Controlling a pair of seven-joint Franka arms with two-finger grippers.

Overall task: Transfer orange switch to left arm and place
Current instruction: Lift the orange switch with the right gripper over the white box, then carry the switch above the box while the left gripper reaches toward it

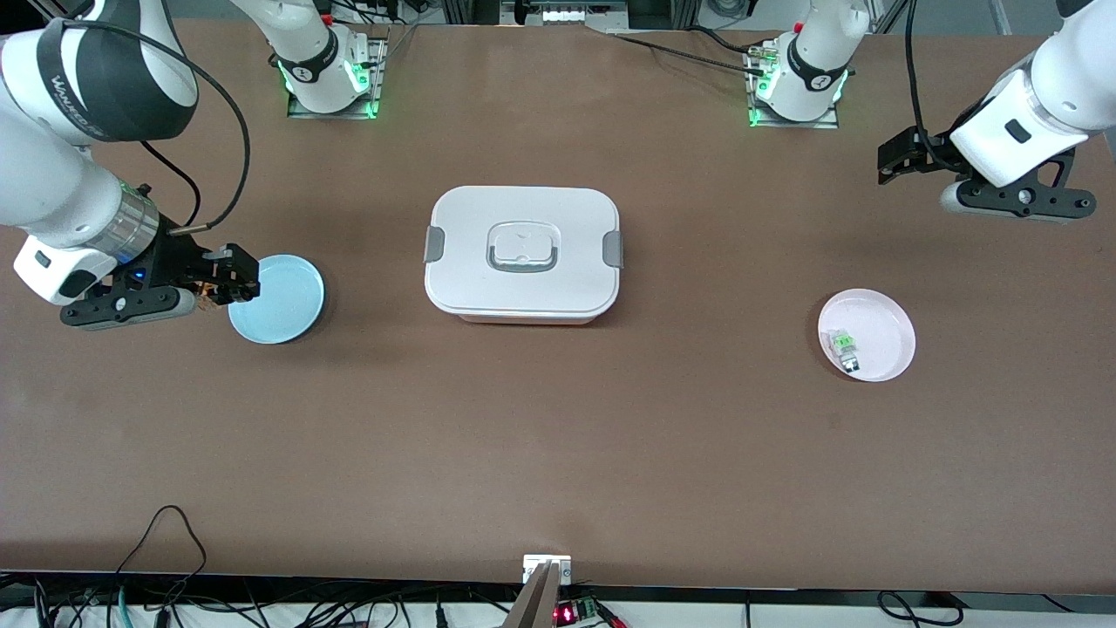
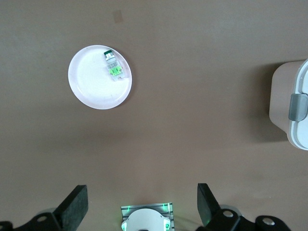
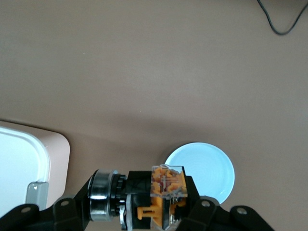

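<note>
Small, rigid and probably light, the orange switch (image 3: 166,190) sits pinched in the right claw (image 1: 228,277) above the blue plate (image 1: 277,299), best gripped by its flat sides, while the left claw (image 2: 142,204) waits wide apart.

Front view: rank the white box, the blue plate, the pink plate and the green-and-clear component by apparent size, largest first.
1. White box.
2-3. Blue plate and pink plate: they look alike, and the right gripper covers part of the blue plate's edge, so no ranking.
4. Green-and-clear component, on the pink plate.
</note>
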